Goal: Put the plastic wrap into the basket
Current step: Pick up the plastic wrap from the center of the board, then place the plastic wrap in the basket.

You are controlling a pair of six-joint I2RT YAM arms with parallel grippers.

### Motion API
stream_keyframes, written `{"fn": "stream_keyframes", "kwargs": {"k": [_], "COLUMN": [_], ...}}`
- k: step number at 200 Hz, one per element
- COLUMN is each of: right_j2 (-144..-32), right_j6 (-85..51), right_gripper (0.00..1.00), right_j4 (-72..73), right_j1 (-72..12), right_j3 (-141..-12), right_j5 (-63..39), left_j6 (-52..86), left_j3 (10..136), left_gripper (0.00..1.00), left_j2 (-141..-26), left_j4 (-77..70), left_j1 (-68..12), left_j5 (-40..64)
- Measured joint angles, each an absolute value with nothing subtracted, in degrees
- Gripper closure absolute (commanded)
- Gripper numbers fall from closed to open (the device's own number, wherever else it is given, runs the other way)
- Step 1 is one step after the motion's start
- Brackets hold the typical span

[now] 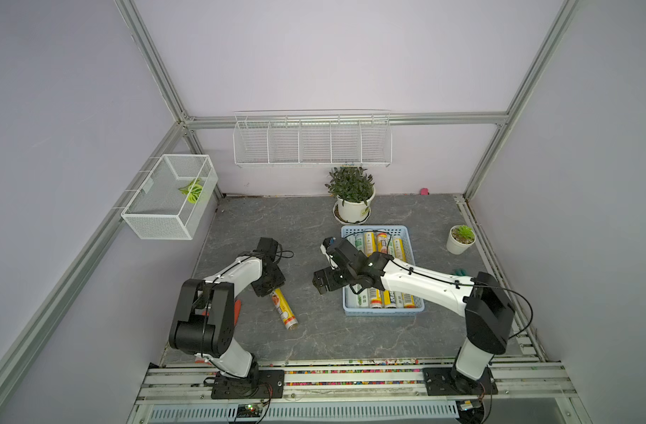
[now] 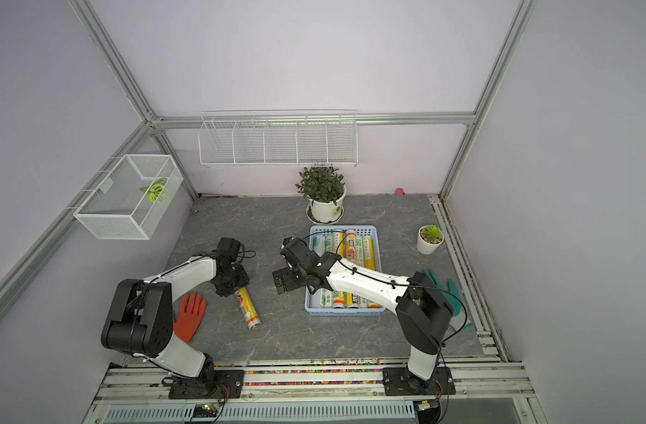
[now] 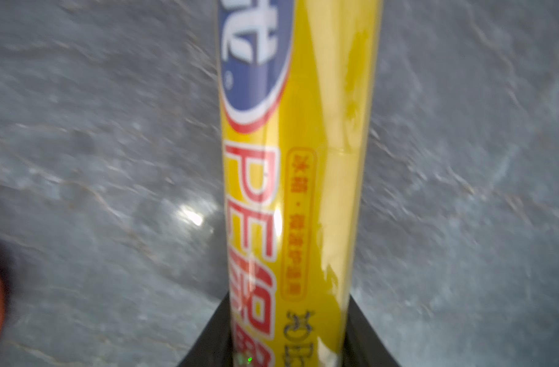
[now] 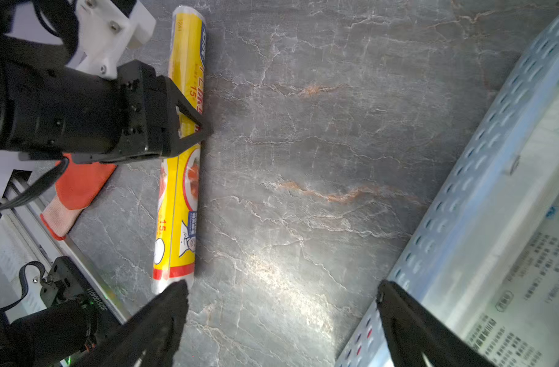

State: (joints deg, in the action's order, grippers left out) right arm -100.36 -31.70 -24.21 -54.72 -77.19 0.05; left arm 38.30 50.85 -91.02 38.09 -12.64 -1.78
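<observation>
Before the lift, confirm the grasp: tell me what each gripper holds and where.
Left gripper is shut on the yellow plastic wrap roll, near its middle. Right gripper is open, holding nothing.

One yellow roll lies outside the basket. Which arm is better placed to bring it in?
Left. The left gripper is shut around the yellow roll, while the right gripper hangs open and empty at the edge of the basket.

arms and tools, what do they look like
The left arm and right arm have white shell links, black joint housings and thin black cables clipped along them. The left tool and right tool are matte black with tapering triangular fingers.
</observation>
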Motion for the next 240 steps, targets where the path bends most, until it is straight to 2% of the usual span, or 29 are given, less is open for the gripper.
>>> {"fn": "stream_keyframes", "kwargs": {"k": [67, 137, 188, 240], "right_j2": [-92.79, -84.84, -76.36, -69.6], "right_j6": [-33.45, -35.57, -38.02, -40.56], "right_gripper": [0.02, 0.02, 0.02, 0.02], "right_j4": [-21.56, -19.86, -18.87, -18.63], "right_j1": [-54.7, -53.95, -51.64, -47.81], "right_j3": [-71.18, -64.4, -57.8, -52.03], "right_j5": [4.95, 11.44, 16.34, 18.04], "left_j6": [38.39, 39.4, 39.86, 39.83], "left_j3": [56.55, 60.97, 70.78, 78.19], "left_gripper": [0.89, 0.9, 0.91, 0.91], "left_j2": [-83.66, -82.72, -86.85, -94.04], "left_j4": [40.34, 40.16, 37.19, 36.91], "left_j1": [-17.34, -24.75, -34.22, -40.18], "left_j5": [0.43, 4.58, 7.35, 9.72]}}
